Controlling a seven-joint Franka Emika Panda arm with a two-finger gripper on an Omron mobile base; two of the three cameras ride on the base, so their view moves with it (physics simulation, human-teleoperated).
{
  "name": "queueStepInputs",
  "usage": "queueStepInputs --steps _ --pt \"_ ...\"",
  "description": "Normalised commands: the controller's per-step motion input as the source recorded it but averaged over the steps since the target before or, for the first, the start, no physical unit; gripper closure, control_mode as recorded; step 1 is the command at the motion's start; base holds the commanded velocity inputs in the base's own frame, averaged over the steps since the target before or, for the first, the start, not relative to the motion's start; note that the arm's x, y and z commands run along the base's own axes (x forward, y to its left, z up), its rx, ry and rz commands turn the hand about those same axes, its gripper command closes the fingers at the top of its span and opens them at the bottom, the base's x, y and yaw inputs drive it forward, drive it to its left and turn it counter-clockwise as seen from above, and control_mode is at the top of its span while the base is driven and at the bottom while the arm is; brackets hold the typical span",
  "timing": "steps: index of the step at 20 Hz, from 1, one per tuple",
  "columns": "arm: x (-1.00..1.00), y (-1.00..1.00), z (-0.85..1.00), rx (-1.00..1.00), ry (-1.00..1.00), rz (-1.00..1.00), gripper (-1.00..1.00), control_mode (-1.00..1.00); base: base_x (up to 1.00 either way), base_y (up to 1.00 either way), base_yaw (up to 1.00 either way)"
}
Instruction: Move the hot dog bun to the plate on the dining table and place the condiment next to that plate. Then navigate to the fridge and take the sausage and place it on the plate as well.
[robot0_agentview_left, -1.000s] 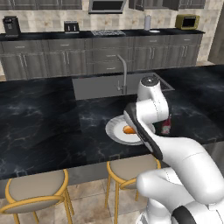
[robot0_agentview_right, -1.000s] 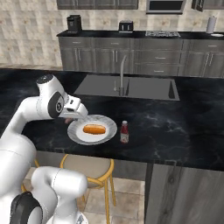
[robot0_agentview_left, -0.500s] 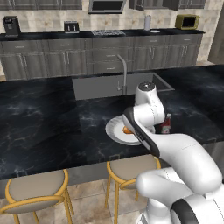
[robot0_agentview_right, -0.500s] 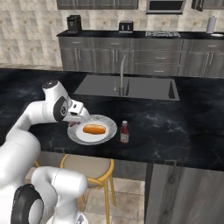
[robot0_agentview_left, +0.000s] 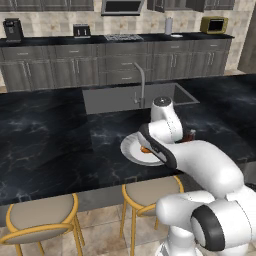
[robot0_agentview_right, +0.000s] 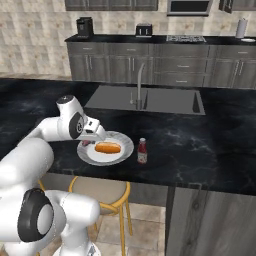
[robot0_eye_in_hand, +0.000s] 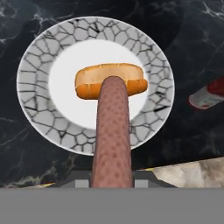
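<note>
Above the plate (robot0_eye_in_hand: 33, 94) on the black marble surface (robot0_agentview_right: 210, 150), the hand (robot0_eye_in_hand: 111, 181) grips the sausage (robot0_eye_in_hand: 112, 135) over the hot dog bun (robot0_eye_in_hand: 87, 83) at the plate's centre; the condiment (robot0_agentview_right: 142, 151) stands just beside the plate.

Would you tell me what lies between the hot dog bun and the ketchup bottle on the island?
Only the plate's marbled rim and a strip of bare black marble separate the hot dog bun from the ketchup bottle, seen in the right base view.
</note>
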Motion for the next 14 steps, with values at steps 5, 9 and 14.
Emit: queueStepInputs --steps 5,9,14 --pt "0.28 0.0 -0.25 0.0 0.02 0.0 1.0 -1.0 0.0 0.0 0.0" --pt "0.22 0.0 -0.26 0.0 0.01 0.0 1.0 -1.0 0.0 0.0 0.0" --pt "0.18 0.0 -0.25 0.0 0.01 0.0 1.0 -1.0 0.0 0.0 0.0"
